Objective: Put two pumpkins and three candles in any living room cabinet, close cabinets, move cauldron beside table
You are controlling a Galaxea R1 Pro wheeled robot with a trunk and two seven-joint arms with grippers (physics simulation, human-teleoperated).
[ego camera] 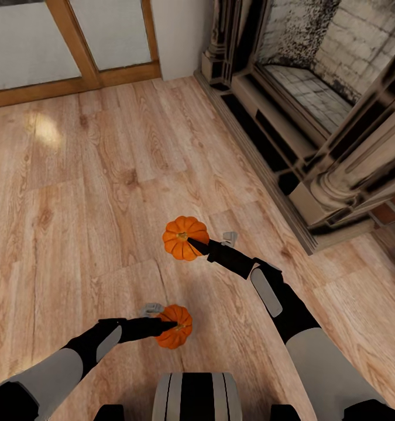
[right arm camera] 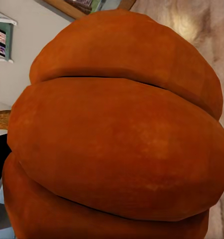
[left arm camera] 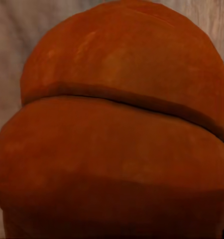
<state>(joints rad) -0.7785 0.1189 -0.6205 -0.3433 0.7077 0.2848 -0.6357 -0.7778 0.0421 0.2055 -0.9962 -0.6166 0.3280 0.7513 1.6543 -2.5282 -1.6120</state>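
Observation:
Two orange ribbed pumpkins are held above the wood floor. My left gripper (ego camera: 169, 326) is shut on the nearer pumpkin (ego camera: 177, 327), whose orange ribs (left arm camera: 112, 129) press close against the left wrist camera. Further ahead, my right gripper (ego camera: 192, 242) is shut on the second pumpkin (ego camera: 182, 234), seen very close in the right wrist view (right arm camera: 117, 134). The candles, cabinet and cauldron are out of view.
A black columned fireplace (ego camera: 314, 117) with a raised hearth edge runs along the right. A wood-framed glass door (ego camera: 74, 47) stands at the far left. Pale plank floor (ego camera: 92, 193) stretches ahead and to the left.

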